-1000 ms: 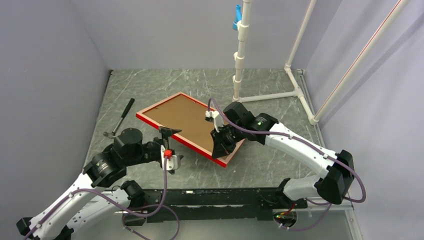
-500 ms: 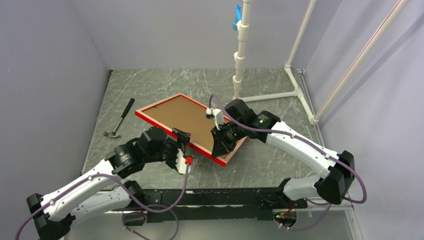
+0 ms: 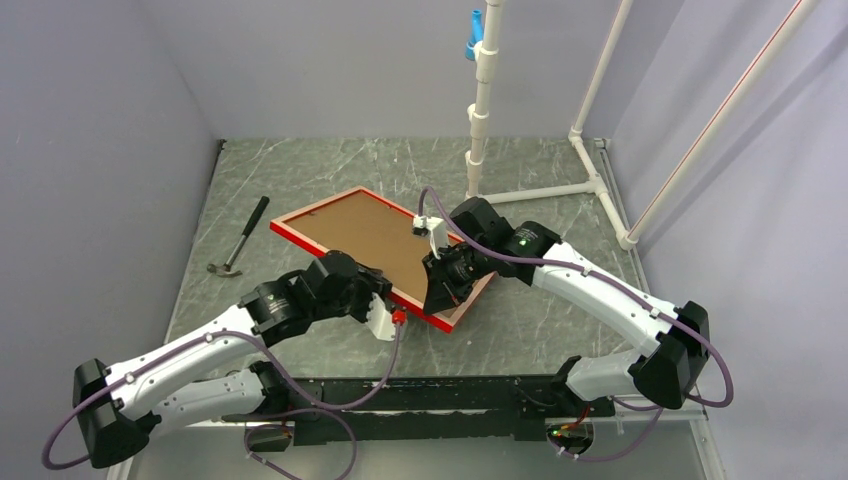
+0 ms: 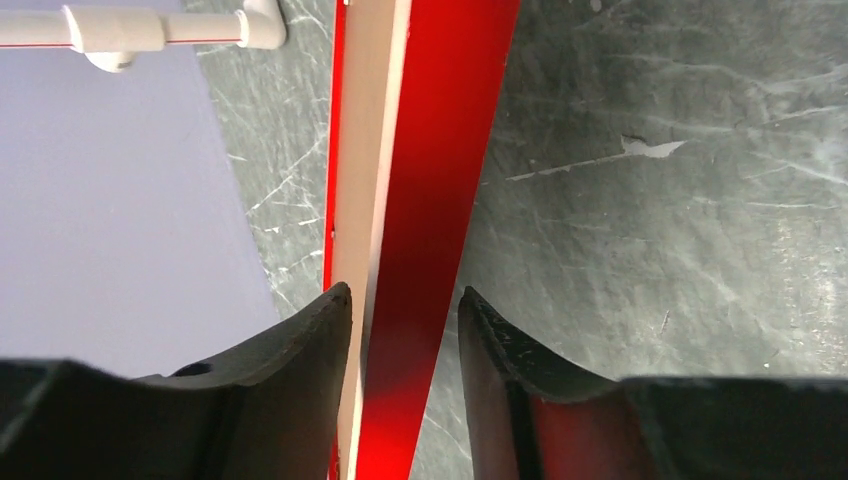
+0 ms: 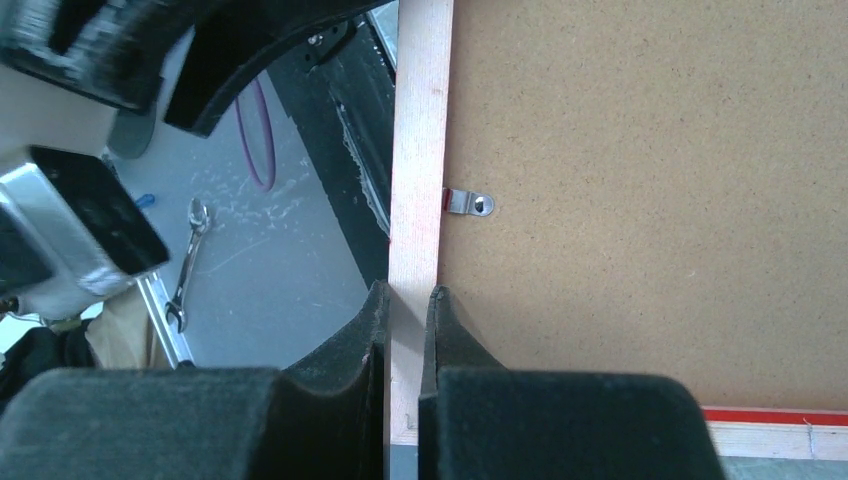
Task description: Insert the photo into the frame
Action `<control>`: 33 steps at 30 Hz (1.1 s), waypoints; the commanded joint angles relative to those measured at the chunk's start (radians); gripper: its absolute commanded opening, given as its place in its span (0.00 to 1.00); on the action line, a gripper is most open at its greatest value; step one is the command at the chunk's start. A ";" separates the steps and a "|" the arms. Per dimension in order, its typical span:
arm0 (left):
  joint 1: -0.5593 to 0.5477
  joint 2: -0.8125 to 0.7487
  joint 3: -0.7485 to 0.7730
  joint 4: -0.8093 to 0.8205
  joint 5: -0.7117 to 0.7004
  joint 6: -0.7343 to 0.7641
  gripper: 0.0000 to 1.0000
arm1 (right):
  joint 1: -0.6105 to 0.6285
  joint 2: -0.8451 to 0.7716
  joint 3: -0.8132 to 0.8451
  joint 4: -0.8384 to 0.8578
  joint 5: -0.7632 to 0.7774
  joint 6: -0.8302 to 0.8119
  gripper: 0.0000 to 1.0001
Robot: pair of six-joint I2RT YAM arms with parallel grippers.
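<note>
Right fingers [image 5: 360,340]: clenched on the pale wooden rail of the frame [image 5: 420,150], one finger on each side with no gap showing. The right gripper [image 3: 440,292] takes this rail close to the frame's 5 o'clock corner in the top view.

Left fingers [image 4: 300,350]: set astride the frame's long red edge, one finger on the pale back side and one on the red front side. The rail nearly fills the gap between them. Whether they press on it or only bracket it cannot be told. The left gripper [image 4: 400,295] meets this edge at about 7 o'clock of the frame, just beside the right gripper's corner.

The frame sits over the middle of the desk [image 3: 300,170], back side up and turned at a diagonal, with its red rim showing along the 7 o'clock edge. The end held at 5 o'clock appears lifted off the desk. Whether the far end rests on the surface cannot be told.

A brown backing board [image 5: 650,200] fills the frame's opening. A small metal clip [image 5: 468,203] on the rail reaches onto the board's edge.

A hammer [image 3: 240,240] lies on the desk at 9 o'clock of the frame, apart from it. A white pipe stand [image 3: 480,120] rises at 1 o'clock, near the far corner of the frame.
</note>
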 commanded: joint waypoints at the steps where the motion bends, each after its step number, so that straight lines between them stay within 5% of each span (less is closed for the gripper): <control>1: -0.013 0.042 0.005 0.051 -0.045 0.019 0.45 | -0.001 -0.044 0.074 0.070 -0.071 -0.008 0.00; 13: -0.030 0.089 0.014 0.086 -0.182 0.025 0.02 | -0.004 -0.057 0.066 0.095 -0.060 0.005 0.00; 15: -0.030 0.091 0.021 0.076 -0.193 0.017 0.00 | -0.004 -0.065 0.077 0.088 -0.014 0.003 0.10; 23: -0.030 0.074 0.054 0.036 -0.216 -0.010 0.00 | -0.003 -0.271 0.032 0.201 0.262 0.021 0.97; 33: -0.031 0.038 0.084 0.009 -0.193 -0.045 0.00 | -0.003 -0.562 -0.214 0.382 0.374 -0.170 1.00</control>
